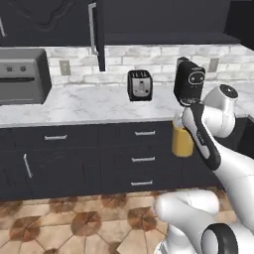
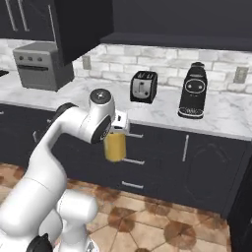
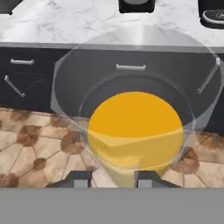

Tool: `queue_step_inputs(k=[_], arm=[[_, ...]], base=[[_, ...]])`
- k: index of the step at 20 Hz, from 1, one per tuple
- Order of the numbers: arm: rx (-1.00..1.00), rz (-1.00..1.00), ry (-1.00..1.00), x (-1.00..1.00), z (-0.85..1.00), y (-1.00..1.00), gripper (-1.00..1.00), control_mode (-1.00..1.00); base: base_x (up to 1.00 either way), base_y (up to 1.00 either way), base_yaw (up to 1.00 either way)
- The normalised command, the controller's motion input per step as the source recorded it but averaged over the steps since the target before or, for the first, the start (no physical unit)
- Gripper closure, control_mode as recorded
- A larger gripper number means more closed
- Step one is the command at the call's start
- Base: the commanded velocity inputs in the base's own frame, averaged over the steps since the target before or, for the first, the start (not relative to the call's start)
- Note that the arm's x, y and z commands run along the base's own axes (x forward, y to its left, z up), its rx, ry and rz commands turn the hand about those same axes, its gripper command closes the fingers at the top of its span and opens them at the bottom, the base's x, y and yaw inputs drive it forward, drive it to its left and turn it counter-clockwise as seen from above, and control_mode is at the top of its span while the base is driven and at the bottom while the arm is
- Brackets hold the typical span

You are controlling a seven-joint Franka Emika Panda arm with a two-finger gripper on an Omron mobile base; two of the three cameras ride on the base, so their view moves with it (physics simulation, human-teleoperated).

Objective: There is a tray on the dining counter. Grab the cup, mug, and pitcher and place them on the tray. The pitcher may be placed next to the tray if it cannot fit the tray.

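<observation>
The claw (image 3: 112, 177) grips the pitcher (image 3: 131, 131) by its rim. The pitcher hangs below it, above the floor (image 1: 74, 223), in front of the drawers (image 2: 133, 160).

My rig's arm (image 2: 54, 147): glossy white rounded shells, dark charcoal joint caps and seams, black stripe along forearm link, bulbous white base segments, small dark finger tips (image 3: 78, 178).

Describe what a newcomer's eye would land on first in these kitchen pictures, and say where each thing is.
First, the tall clear glass pitcher of orange juice, hanging in mid-air in front of the dark drawer fronts, gripped from above by the white arm's claw. The hand view looks straight down its round mouth at the juice. Behind, on the grey-veined white marble worktop by the white brick wall, stand a black toaster and a black coffee machine.
</observation>
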Motion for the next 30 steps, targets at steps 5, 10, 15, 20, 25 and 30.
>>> queue_step_inputs(k=[5, 10, 15, 20, 25, 30], arm=[[0.0, 0.0, 0.0, 0.0, 0.0, 0.0, 1.0, 1.0], [0.0, 0.0, 0.0, 0.0, 0.0, 0.0, 1.0, 1.0], [0.0, 0.0, 0.0, 0.0, 0.0, 0.0, 1.0, 1.0], [0.0, 0.0, 0.0, 0.0, 0.0, 0.0, 1.0, 1.0], [0.0, 0.0, 0.0, 0.0, 0.0, 0.0, 1.0, 1.0], [0.0, 0.0, 0.0, 0.0, 0.0, 0.0, 1.0, 1.0]], base=[[-0.78, 0.48, 0.8], [-0.58, 0.5, 0.86], [-0.42, 0.46, 0.91], [-0.36, 0.35, 0.93], [-0.73, 0.01, 0.72], [-0.94, -0.02, 0.6]])
